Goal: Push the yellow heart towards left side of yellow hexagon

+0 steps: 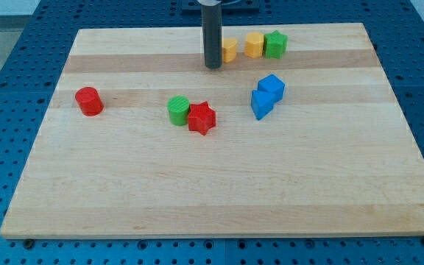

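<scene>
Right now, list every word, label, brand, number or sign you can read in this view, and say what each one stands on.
None: no readable text appears anywhere in this view.
The pale wooden board is bare of print.
The blue perforated table carries only holes.
The coloured blocks, such as the red cylinder and the red star, are unmarked.
The dark rod ending in my tip, just left of the partly hidden yellow block, shows no label.

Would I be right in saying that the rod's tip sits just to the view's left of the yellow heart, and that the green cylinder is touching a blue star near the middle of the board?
Not quite: the star touching the green cylinder is red, not blue, as the camera view shows. The rest holds: my tip sits just to the view's left of the yellow heart.
</scene>
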{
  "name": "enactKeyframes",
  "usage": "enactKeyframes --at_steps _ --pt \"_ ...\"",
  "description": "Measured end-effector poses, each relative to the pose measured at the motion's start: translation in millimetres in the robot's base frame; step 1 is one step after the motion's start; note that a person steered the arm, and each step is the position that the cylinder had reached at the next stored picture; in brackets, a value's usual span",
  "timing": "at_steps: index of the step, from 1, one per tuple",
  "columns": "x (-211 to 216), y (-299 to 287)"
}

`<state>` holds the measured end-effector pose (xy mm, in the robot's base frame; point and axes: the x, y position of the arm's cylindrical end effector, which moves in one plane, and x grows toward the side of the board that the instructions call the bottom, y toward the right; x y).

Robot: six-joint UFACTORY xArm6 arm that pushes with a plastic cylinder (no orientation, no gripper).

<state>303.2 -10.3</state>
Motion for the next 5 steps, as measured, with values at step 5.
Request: enactKeyframes --at_steps 5 --pt "11.4 2.6"
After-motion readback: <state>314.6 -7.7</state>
